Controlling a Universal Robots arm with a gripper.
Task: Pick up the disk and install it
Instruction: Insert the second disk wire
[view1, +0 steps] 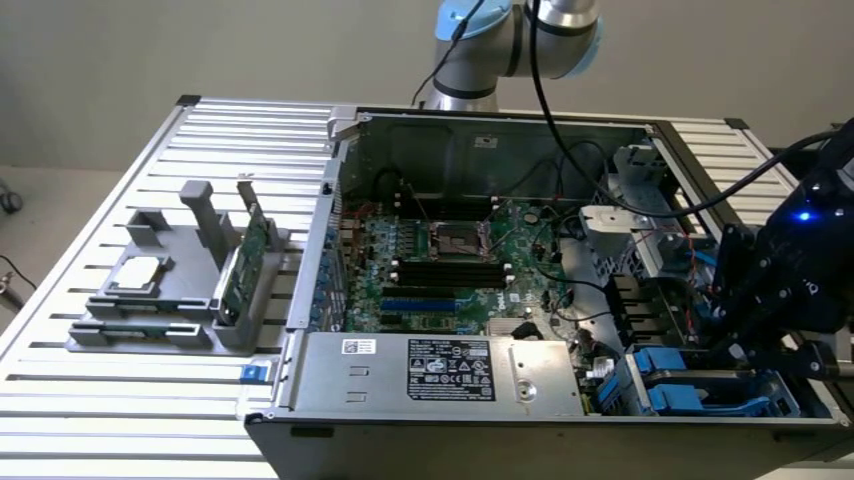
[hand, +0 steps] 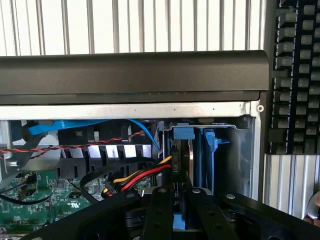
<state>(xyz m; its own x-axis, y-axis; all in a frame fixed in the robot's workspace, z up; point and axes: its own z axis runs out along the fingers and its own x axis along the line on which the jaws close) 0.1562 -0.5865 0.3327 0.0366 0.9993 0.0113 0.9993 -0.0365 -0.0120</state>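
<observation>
Up close, wrist view: jaws (hand: 176, 210) grip disk (hand: 192, 160) in bay | exterior view: motherboard (view1: 447, 265), keyboard unseen

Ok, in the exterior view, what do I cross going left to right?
Grey parts holder → upright green circuit card → motherboard in the open computer case → blue drive carriers → gripper.

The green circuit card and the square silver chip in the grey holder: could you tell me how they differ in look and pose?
The green circuit card stands on its edge, while the square silver chip lies flat. The card is green and elongated; the chip is silver, square and clearly smaller. The card rises well above the chip. Both sit in the grey holder on the slatted table, outside the computer case.
</observation>
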